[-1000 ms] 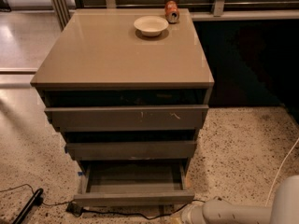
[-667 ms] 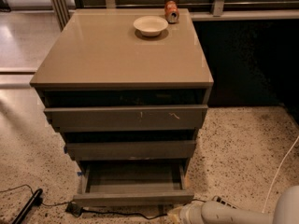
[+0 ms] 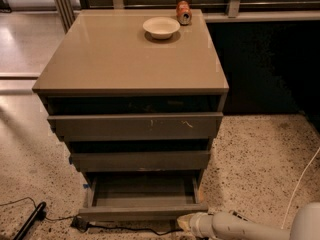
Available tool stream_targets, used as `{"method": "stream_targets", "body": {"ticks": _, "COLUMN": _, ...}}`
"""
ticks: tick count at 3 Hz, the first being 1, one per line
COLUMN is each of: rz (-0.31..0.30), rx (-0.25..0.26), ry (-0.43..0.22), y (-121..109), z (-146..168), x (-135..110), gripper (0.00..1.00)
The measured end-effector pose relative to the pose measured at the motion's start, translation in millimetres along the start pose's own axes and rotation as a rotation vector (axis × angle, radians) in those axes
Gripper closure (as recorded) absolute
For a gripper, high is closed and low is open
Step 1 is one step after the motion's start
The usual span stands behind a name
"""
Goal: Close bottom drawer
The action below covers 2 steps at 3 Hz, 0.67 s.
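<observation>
Bottom drawer sitting pulled out at cabinet base, tray showing. Tool hovering low, just beside drawer front's right corner; apart or together, cannot tell. Judging: approach step. Next move calling for square contact, pushing front straight inward.

A smooth white tubular arm ends in a pale cream hand, low at right.
</observation>
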<state>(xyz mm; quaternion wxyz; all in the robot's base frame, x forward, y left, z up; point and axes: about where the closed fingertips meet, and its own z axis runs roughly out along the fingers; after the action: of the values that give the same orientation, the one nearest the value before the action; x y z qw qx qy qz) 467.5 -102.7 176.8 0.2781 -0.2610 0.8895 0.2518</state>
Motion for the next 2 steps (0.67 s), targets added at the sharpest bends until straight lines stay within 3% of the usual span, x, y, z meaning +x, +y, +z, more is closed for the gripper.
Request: {"method": "stream_targets", "body": {"ticks": 2, "rz": 0.000, "rx": 0.000, "ry": 0.000, "y": 0.0, "z": 0.0, "x": 0.0, "gripper": 0.50}}
